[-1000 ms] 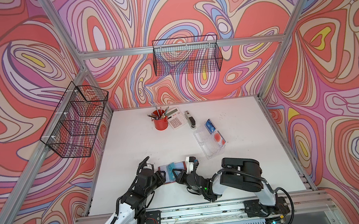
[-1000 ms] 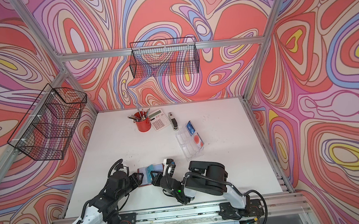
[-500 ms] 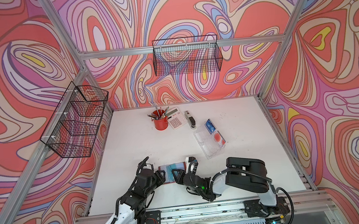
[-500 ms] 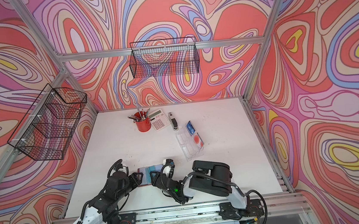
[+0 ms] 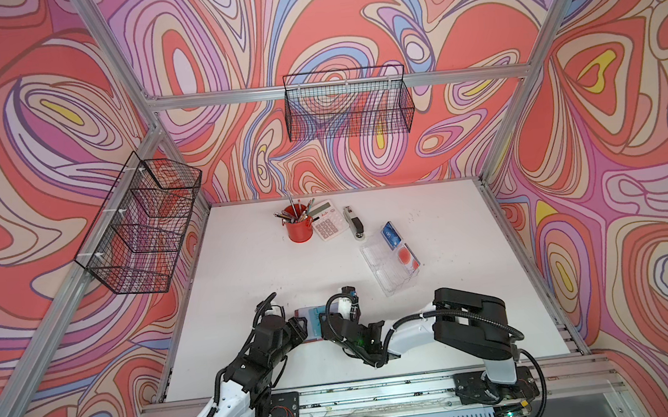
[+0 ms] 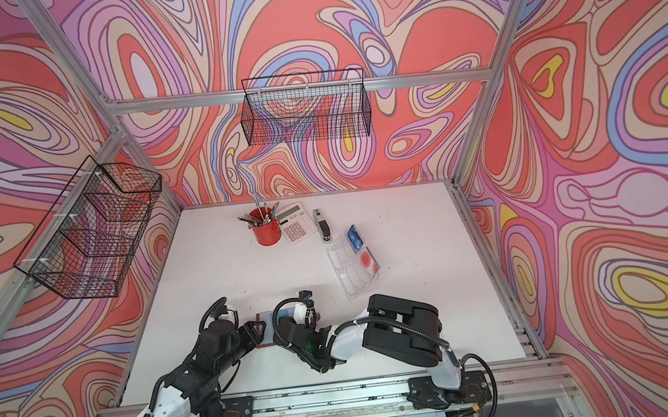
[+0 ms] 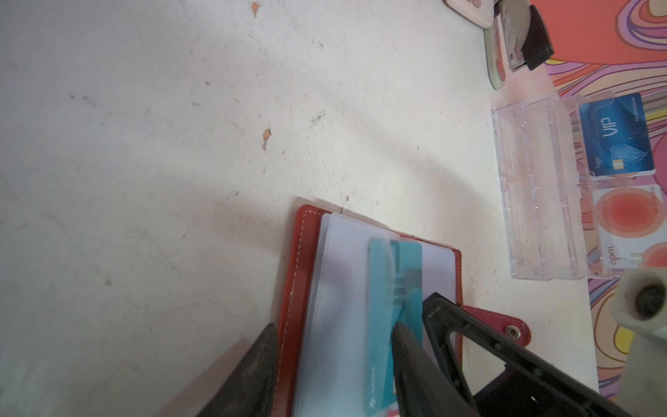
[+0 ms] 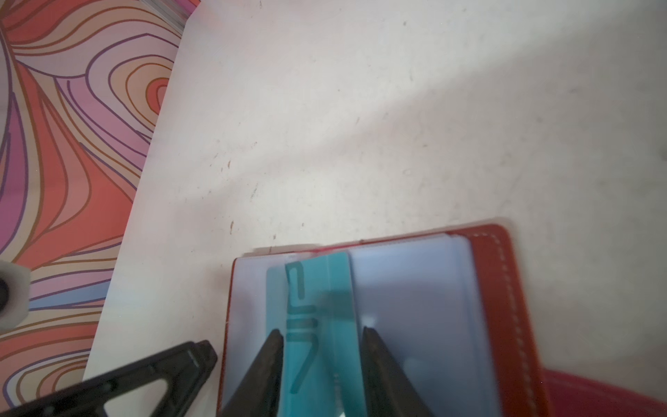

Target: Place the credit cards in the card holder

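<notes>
The left gripper (image 7: pixel 332 326) is resting with its jaws apart, one finger on the table (image 5: pixel 247 276) just beside the red card holder (image 7: pixel 299 274), the other on its sleeves. The card holder is lying open near the table's front edge, with a teal card (image 8: pixel 317 289) lying partly under a sleeve. The right gripper (image 8: pixel 320 329) is straddling that card, jaws apart. Farther right, a blue card (image 5: pixel 391 233) and a pale card (image 5: pixel 405 255) are sitting in a clear tray (image 5: pixel 378 255).

Swirl-patterned walls (image 5: pixel 348 28), white table (image 5: pixel 267 274), wire baskets (image 5: pixel 347 108)
</notes>
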Action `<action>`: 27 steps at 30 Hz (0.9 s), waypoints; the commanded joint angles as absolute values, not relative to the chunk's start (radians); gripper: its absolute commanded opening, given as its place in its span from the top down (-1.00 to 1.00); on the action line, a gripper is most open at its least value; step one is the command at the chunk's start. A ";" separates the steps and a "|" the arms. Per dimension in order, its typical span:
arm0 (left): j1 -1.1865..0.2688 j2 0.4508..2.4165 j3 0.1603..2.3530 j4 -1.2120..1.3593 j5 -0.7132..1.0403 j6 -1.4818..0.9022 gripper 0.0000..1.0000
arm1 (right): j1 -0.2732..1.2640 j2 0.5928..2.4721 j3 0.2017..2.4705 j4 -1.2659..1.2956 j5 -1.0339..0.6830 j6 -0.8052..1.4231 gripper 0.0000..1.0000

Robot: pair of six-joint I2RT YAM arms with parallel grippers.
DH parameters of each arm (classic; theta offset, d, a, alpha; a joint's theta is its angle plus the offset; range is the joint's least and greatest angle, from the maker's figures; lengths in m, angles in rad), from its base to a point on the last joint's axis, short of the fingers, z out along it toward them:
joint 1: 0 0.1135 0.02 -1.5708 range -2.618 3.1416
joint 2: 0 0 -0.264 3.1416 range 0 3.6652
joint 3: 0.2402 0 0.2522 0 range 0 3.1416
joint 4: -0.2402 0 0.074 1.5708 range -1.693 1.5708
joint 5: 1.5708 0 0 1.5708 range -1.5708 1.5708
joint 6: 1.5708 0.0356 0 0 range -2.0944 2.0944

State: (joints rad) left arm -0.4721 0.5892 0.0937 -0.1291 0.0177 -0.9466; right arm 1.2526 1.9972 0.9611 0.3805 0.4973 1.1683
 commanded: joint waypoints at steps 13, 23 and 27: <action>-0.474 0.660 0.037 0.027 0.053 -0.989 -0.02 | 1.281 2.091 1.034 0.446 0.378 1.129 0.40; -0.473 0.597 0.034 -0.009 0.074 -1.002 -0.02 | 1.290 2.081 1.009 0.545 0.334 1.126 0.50; -0.473 0.593 0.037 -0.011 0.081 -1.005 -0.02 | 1.296 2.092 1.018 0.555 0.319 1.128 0.53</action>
